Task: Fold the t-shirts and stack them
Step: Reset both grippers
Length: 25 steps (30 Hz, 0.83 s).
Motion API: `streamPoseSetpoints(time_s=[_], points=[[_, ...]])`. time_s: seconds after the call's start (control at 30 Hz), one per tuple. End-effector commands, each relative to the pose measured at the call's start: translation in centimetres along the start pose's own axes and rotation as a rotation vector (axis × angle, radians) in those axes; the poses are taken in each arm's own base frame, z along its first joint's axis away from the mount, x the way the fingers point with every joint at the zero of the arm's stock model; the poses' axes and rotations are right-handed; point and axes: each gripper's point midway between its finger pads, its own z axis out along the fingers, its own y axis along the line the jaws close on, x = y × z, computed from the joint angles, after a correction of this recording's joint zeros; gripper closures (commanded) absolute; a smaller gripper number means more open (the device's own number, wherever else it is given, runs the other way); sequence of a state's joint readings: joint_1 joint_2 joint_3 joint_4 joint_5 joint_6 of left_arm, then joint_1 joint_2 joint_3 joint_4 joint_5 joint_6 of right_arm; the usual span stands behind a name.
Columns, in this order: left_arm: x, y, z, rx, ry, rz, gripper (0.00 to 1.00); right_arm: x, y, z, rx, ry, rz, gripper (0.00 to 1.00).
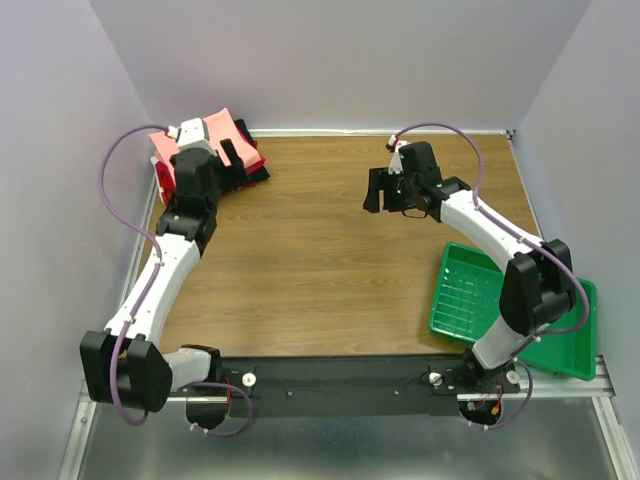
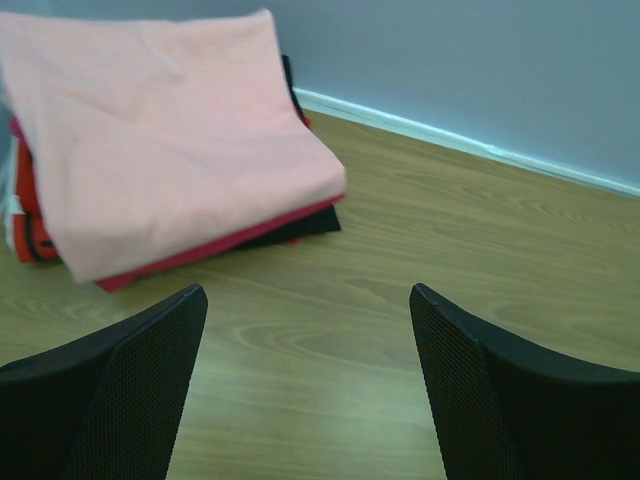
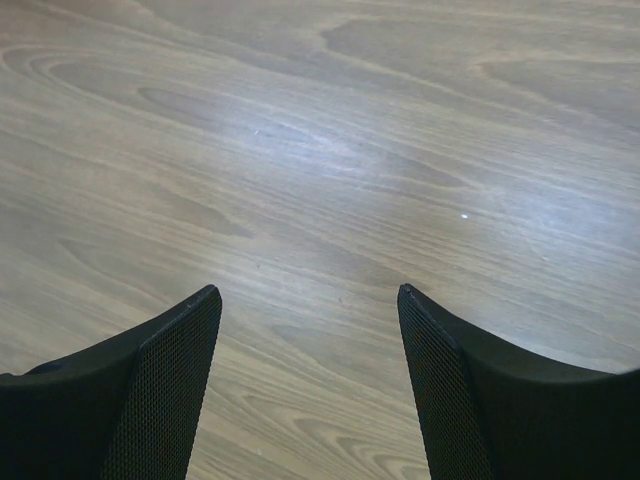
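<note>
- My left gripper (image 2: 305, 295) is spread wide open with nothing in it. Only bare table (image 1: 320, 260) shows between the fingers (image 2: 130, 370).
- The shirts are folded into one stack (image 1: 215, 135), just ahead of that gripper and a bit to its left, in the far left corner by the wall.
- On the wrist cam there's a strip of wood between the fingertips and the stack, so they're not touching.
- The pink shirt (image 2: 170, 130) is on top, mostly flat with a few soft wrinkles.
- Under it a magenta edge (image 2: 200, 250) sticks out toward the gripper, with black (image 2: 305, 225) poking out on the right and red (image 2: 25, 215) at the far left.
- The right gripper (image 3: 305, 292) is open and empty too, over plain wood. The stack is well off to its left across the table.
- The green tray (image 1: 465, 290) sits behind the right gripper, down by that arm's base.
</note>
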<state>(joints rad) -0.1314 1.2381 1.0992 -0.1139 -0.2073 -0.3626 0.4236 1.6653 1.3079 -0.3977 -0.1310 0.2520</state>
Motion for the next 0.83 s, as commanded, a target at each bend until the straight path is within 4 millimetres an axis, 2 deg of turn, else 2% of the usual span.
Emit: streamPoseSetpoints(time_s=[0.0, 0.03, 0.07, 0.2, 0.3, 0.37, 0.63, 0.8], points=[[0.7, -2.3, -1.7, 0.028, -0.068, -0.077, 0.11, -1.7, -1.2, -1.5, 0.083, -0.102, 0.015, 0.22], [1.1, -2.9, -1.9, 0.040, -0.065, -0.076, 0.11, -1.8, -1.3, -1.7, 0.089, -0.114, 0.026, 0.22], [1.9, -4.5, -2.5, 0.081, -0.051, -0.067, 0.11, -1.8, -1.4, -1.7, 0.092, -0.128, 0.040, 0.22], [4.0, -7.3, -3.6, 0.146, -0.013, -0.042, 0.11, -2.0, -2.3, -2.4, 0.144, -0.177, 0.084, 0.22], [5.0, -9.1, -4.1, 0.192, 0.013, -0.031, 0.11, -1.9, -2.9, -3.0, 0.178, -0.208, 0.117, 0.22], [4.6, -9.9, -4.2, 0.213, -0.003, -0.040, 0.11, -1.6, -3.2, -3.3, 0.194, -0.217, 0.135, 0.22], [4.4, -11.8, -4.7, 0.269, -0.022, -0.024, 0.11, -0.5, -4.6, -5.8, 0.268, -0.277, 0.201, 0.21], [4.1, -12.1, -4.7, 0.284, -0.028, -0.010, 0.11, 0.1, -5.2, -6.9, 0.293, -0.302, 0.225, 0.21]])
